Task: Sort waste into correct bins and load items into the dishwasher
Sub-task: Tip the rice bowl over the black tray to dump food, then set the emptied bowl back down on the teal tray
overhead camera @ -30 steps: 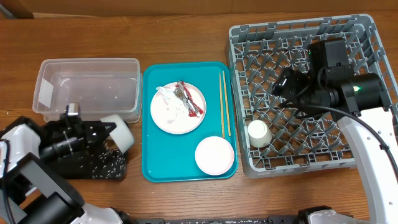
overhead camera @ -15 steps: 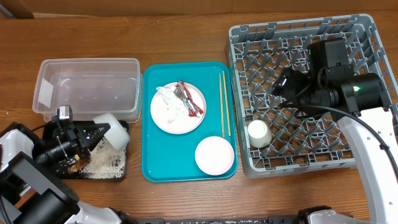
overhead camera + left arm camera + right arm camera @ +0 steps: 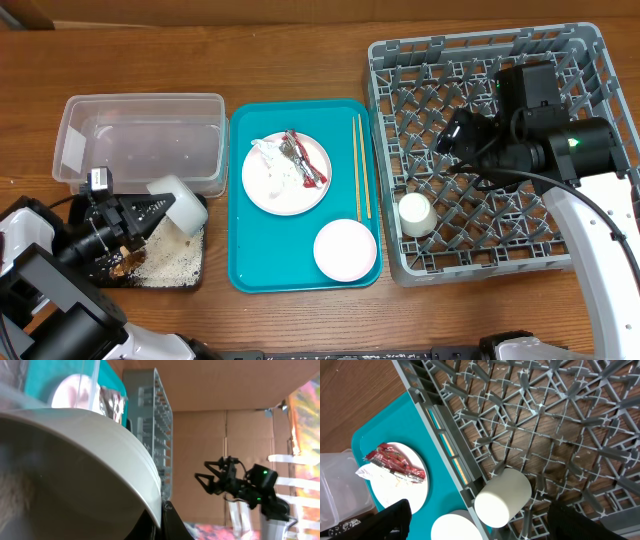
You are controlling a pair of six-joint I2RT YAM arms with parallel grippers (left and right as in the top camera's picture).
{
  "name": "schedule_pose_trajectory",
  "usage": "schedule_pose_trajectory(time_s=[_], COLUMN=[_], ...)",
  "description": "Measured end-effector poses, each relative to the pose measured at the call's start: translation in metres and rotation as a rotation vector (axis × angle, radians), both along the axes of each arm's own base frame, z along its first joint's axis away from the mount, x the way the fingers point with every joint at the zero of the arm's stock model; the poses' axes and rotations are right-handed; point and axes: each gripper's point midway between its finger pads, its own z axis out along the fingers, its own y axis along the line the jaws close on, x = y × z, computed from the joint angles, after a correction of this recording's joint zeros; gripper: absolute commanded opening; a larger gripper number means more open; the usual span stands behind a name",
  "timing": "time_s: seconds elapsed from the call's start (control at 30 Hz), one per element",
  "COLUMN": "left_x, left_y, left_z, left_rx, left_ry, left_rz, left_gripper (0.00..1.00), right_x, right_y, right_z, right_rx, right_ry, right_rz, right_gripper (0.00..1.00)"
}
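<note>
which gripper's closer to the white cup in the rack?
Right. The right gripper hangs above the rack, just beyond the cup; the left gripper is past the teal tray, holding the whitish bowl over the black tray.

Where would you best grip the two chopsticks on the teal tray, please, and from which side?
Probably near mid-length, from straight above, closing across both chopsticks. They lie flat, side by side, between the plate and the right rim of the teal tray, so only their top is open.
</note>
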Motion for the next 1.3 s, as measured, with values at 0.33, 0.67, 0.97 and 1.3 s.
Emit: schedule_pose_trajectory(time_s=[0.33, 0.67, 0.97, 1.3], left_x=[0.000, -0.004, -0.030, -0.061], left_y=[0.001, -0.024, -0.151, -0.225], left_z=[-0.003, -0.002, -0.004, -0.022], left_rx=[0.019, 0.004, 0.001, 0.118], left_ry=[-0.012, 0.028, 0.087, 0.259], left_rz=[-0.006, -0.106, -0.596, -0.893], left_gripper=[0.04, 0.04, 0.04, 0.04], right_x=[0.000, 0.001, 0.001, 0.001], right_y=[0.000, 0.000, 0.000, 0.000], right_z=[0.000, 0.001, 0.001, 0.001], right_rx=[0.000, 0.001, 0.002, 0.002], right_ry=[-0.002, -0.006, -0.007, -0.007], right_rz=[0.000, 0.000, 0.000, 0.000], right_gripper=[0.89, 0.89, 0.89, 0.90])
